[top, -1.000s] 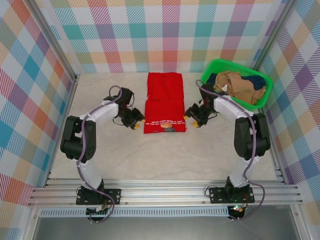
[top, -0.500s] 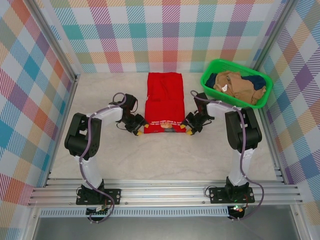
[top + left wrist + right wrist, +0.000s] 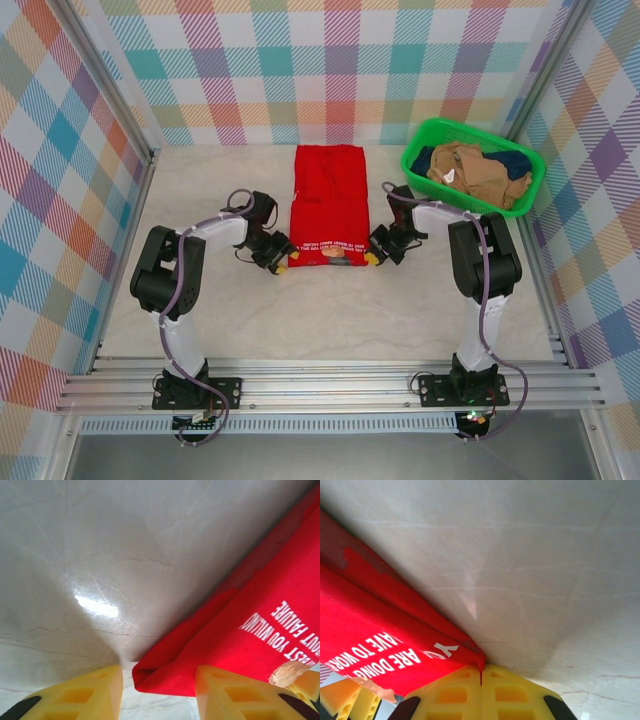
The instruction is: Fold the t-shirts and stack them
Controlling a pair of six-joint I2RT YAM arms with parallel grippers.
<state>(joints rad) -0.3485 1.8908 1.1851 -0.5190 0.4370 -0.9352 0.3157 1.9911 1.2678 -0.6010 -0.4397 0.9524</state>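
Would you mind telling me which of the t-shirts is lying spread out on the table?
The red t-shirt; the tan t-shirt and navy t-shirt sit crumpled in the green basket.

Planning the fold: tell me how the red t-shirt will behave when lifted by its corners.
Probably floppy: the red t-shirt lies in thin flat layers, so it should sag. Likely light: the right gripper pinches just one corner.

A green plastic basket (image 3: pixel 528 190) sits at two o'clock on the pale marbled tabletop (image 3: pixel 330 310). Pastel plaid walls (image 3: pixel 330 70) stand around it. An aluminium rail (image 3: pixel 330 385) runs along six o'clock.
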